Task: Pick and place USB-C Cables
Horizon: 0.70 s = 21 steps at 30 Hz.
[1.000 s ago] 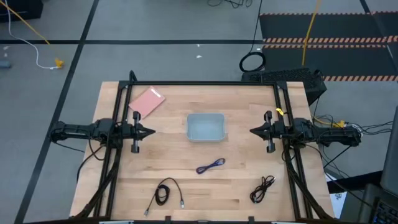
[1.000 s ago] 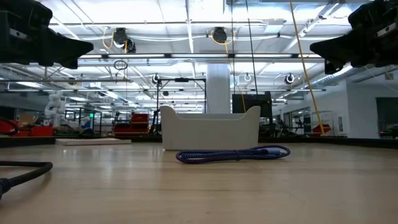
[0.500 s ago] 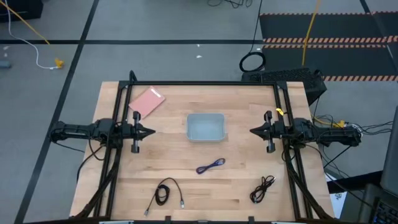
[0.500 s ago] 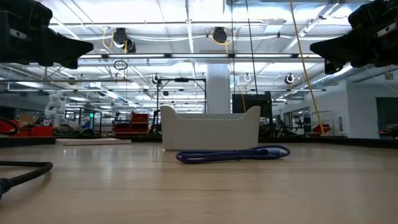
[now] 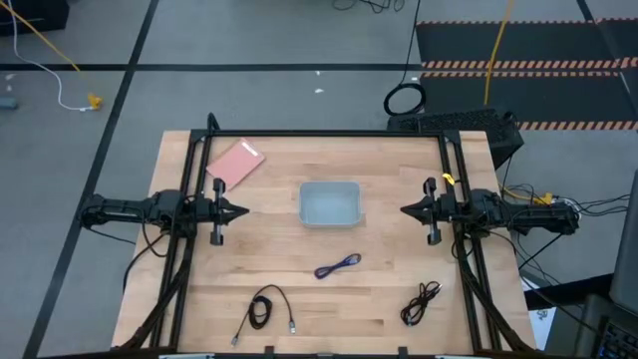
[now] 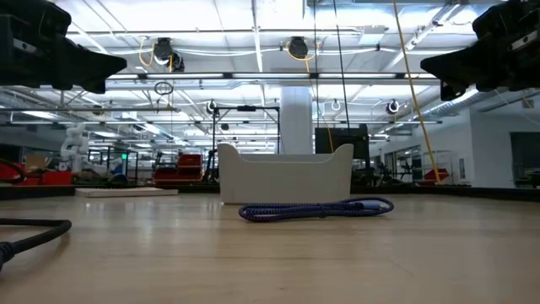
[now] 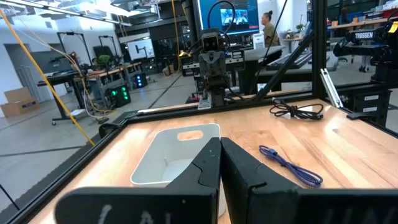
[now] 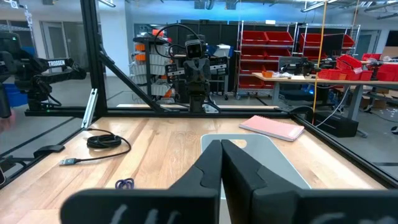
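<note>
Three cables lie flat on the table's near half. The purple-blue cable (image 5: 338, 265) sits nearest the middle, also seen in the low view (image 6: 316, 209) and the left wrist view (image 7: 289, 167). The black cable with silver plugs (image 5: 267, 309) lies near the left front, its coil (image 8: 102, 141) showing in the right wrist view. The dark brownish cable (image 5: 422, 301) lies near the right front (image 7: 297, 111). My left gripper (image 5: 242, 210) hovers at the table's left side and my right gripper (image 5: 405, 209) at its right side. Both are shut and hold nothing.
A pale rectangular bin (image 5: 329, 203) stands at the table's middle, between the grippers. A flat pink pad (image 5: 235, 164) lies at the far left. A dark frame (image 5: 319, 133) runs along the table's edges. Bare wood lies around the cables.
</note>
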Tool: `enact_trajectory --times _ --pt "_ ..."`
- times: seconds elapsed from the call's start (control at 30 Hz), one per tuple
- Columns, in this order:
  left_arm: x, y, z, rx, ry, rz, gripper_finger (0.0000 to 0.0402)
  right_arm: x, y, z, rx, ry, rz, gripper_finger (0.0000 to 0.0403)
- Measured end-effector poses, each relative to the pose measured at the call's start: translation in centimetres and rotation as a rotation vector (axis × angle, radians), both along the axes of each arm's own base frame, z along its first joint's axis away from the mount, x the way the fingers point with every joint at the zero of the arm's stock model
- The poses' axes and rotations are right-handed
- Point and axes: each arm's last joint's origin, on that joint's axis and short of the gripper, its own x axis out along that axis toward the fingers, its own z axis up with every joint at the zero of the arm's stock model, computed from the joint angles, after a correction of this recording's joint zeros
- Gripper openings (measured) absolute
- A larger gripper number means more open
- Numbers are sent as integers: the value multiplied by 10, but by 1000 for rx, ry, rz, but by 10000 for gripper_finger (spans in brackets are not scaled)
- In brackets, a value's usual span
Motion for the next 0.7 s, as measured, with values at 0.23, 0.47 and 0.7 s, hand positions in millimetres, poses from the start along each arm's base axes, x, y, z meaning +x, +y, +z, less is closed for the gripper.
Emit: enact_trajectory --times 0.23,0.47,0.7 --pt "0 0 0 0 0 0 10 0 0 0 68 -5 5 0" --pt "0 0 0 3 -1 0 10 0 2 2 261 -12 92 0" --pt "0 0 0 2 0 0 10 0 3 0 299 45 125 0"
